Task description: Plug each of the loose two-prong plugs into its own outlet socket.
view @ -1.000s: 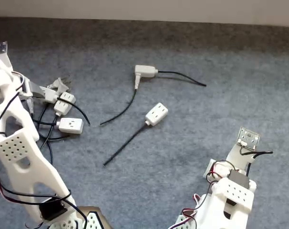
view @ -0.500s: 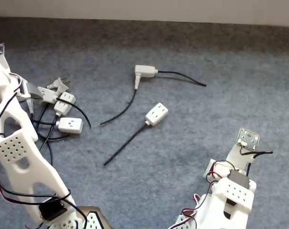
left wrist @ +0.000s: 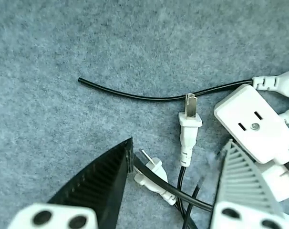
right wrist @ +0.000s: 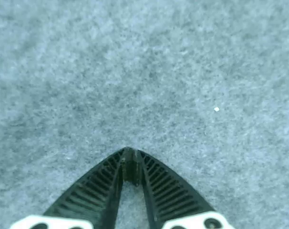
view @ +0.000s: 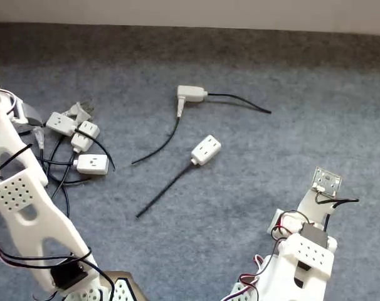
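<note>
The left pincer hangs wide open and empty over a tangle at the left of the grey carpeted surface. Its fingers stand either side of a white two-prong plug on a black cord, with a smaller white two-prong plug close by the black finger and a white block-shaped outlet socket just beside the grey one. The likely trouble is a crowded grasp: closing here could catch the smaller plug or a loop of cord along with the intended plug, or shove the socket block aside. Because the cords cross, lifting one plug may drag its neighbours. A thin black cord lies across the tips of the larger plug's prongs and could snag. The right pincer is closed on nothing over bare carpet, well apart from the pile, so no socket is braced. A separate white outlet socket on a black cord lies mid-surface, unplugged. Near it, whether the white angled cord-end piece is plug or socket is unclear. Nor can I trace which cord serves which plug, or count the sockets in the pile.
</note>
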{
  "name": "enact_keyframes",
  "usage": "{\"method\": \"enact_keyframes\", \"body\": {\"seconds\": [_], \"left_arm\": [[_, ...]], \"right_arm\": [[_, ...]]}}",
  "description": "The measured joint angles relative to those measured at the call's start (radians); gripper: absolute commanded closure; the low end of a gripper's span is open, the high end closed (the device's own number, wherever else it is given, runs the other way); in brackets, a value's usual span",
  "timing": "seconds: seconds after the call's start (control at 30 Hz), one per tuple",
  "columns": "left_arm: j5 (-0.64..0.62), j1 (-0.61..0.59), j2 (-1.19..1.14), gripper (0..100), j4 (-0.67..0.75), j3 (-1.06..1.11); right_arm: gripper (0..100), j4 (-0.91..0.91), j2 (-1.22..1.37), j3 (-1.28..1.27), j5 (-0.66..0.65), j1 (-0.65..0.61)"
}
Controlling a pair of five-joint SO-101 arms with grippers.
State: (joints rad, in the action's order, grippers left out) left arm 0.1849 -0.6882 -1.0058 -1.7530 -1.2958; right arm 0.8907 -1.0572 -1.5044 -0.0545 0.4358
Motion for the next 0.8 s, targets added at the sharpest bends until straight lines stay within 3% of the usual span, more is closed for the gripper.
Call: {"method": "enact_keyframes", "body": {"seconds": [0.27, 0.5, 0.8], "left_arm": [[0.002, 0.015, -0.002, 72, -0.002, 0.075], [0.002, 0.069, -0.002, 83, -0.002, 0.077], [0.002, 0.069, -0.104, 83, 0.049, 0.08]], "right_arm": [[99.1, 0.0, 0.0, 0.0, 0.0, 0.0], [99.1, 0.0, 0.0, 0.0, 0.0, 0.0], [99.1, 0.0, 0.0, 0.0, 0.0, 0.0]]}}
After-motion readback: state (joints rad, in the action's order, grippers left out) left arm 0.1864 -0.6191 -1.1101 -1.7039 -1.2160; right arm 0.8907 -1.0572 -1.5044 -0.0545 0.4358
